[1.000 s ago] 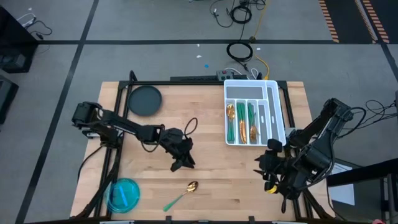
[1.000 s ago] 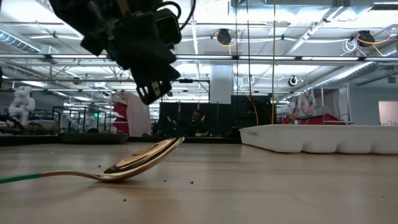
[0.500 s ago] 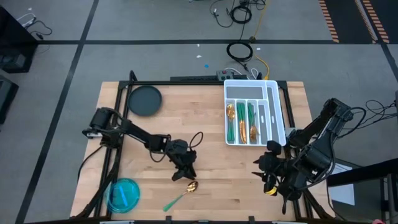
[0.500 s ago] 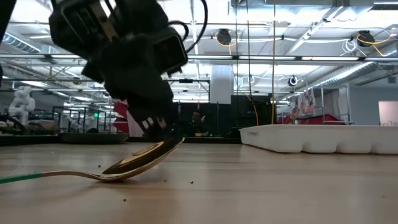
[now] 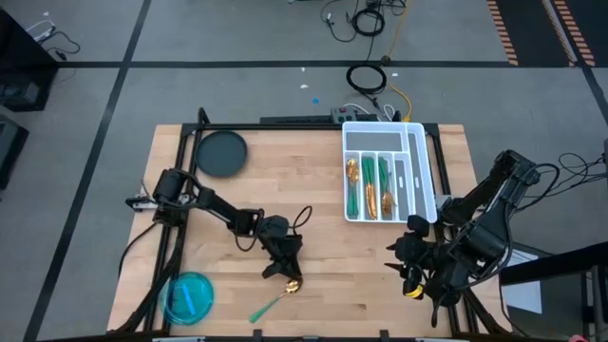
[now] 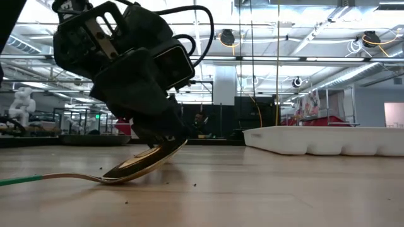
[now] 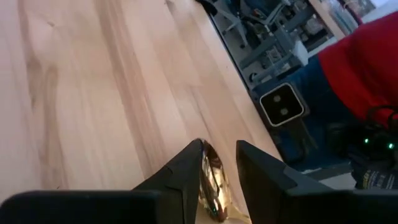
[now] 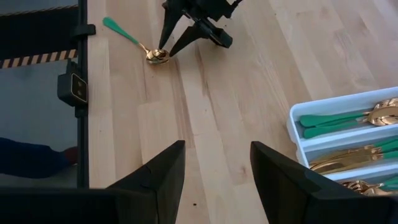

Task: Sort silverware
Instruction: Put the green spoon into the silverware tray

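Observation:
One piece of silverware, a spoon point(image 5: 281, 294) with a gold bowl and a slim green handle, lies on the wooden table near its front edge. The bowl's rim rests on the wood and its tip is raised point(image 6: 136, 165). My left gripper point(image 5: 288, 274) is open and low over the bowl, slanting down, one finger on each side of it point(image 7: 213, 180). The right wrist view shows the two spread fingers straddling the bowl point(image 8: 157, 55). My right gripper point(image 8: 217, 168) waits open and high at the table's right near corner point(image 5: 407, 275). My left gripper's fingers point(image 7: 186, 171) stand on either side of the spoon's gold bowl point(image 7: 214, 186), slanting down from the table's far left. One fingertip lies right beside the bowl's edge, and I cannot tell whether it touches. The spoon lies on the table.
A white divided tray point(image 5: 423, 166) at the far right holds more gold and green silverware. A dark round plate point(image 5: 220, 152) sits at the far left and a blue round dish point(image 5: 188, 296) at the near left corner. A person in red stands beyond the near edge point(image 7: 367, 68).
My left gripper has come down and moved toward the table's near edge, tipping more level, until its open fingers stand around the spoon's bowl. The spoon has stayed where it was.

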Motion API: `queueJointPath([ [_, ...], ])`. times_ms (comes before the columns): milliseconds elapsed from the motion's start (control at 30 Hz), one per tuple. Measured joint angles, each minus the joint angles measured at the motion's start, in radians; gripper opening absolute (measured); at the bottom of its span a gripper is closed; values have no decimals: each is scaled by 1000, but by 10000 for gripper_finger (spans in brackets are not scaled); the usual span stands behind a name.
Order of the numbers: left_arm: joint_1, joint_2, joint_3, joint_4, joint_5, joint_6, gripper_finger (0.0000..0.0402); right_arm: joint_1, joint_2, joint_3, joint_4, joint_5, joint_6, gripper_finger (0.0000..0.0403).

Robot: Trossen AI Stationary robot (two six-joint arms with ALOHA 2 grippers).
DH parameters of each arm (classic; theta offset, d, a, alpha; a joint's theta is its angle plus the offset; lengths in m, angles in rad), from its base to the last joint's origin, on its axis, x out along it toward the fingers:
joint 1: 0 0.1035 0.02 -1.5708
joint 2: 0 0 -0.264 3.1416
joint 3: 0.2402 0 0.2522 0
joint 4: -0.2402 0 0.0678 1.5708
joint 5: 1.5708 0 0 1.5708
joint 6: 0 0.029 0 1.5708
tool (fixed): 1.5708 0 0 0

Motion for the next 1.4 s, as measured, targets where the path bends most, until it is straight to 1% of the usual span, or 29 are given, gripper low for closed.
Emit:
queueJointPath([
  [100, -5, 22, 0, 4, -5, 20, 109, 0, 0, 0, 0, 0, 1, 173],
  [233, -8, 39, 1, 22, -56, 41, 109, 0, 0, 0, 6, 0, 3, 173],
  [433, -11, 41, 0, 22, -71, 60, 109, -2, -1, 0, 6, 0, 1, 173],
  [567, -25, 41, 0, 6, -109, 86, 109, -2, -1, 0, 7, 0, 4, 173],
  [933, -67, 40, 1, -48, -144, 130, 107, -2, -1, 0, 7, 0, 3, 173],
  [1033, -86, 37, 1, -96, -149, 186, 92, -2, 0, 1, 7, -1, 1, 173],
  [1100, -91, 36, 1, -107, -149, 197, 75, -2, -1, 1, 6, 0, 1, 173],
  [1267, -85, 36, 1, -97, -150, 180, 15, -2, -1, 1, 6, 0, 1, 173],
  [1400, -78, 36, 21, -110, -151, 121, 8, -2, -1, 1, 6, -1, 4, 173],
])
